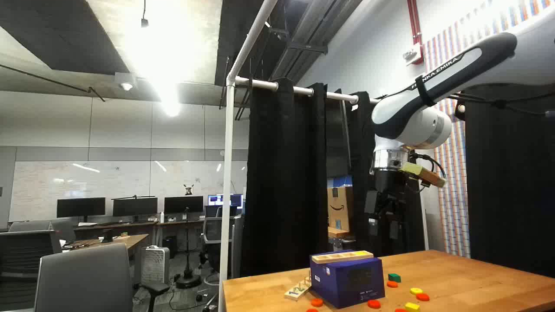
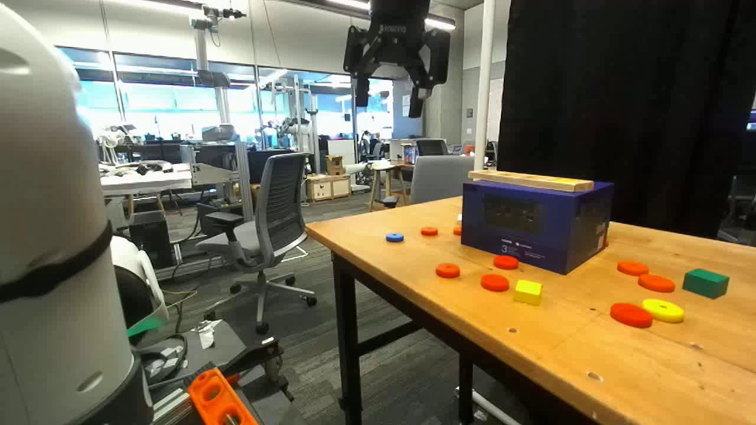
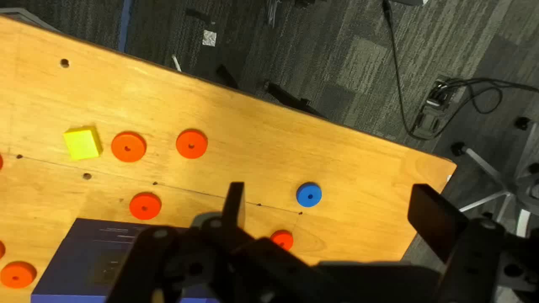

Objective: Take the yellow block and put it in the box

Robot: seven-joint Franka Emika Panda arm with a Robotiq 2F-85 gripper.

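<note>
Wrist view shows the pincer (image 3: 328, 201) standing wide; the yellow block (image 3: 82, 144) lies on the surface (image 3: 252, 143), apart from the box (image 3: 80, 261).

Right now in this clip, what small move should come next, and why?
I'd probably shift the open fingers sideways over the yellow block before lowering them. They hold nothing and hang above the table; in the wrist view a blue ring shows between them, while the block lies far to the left.
</note>
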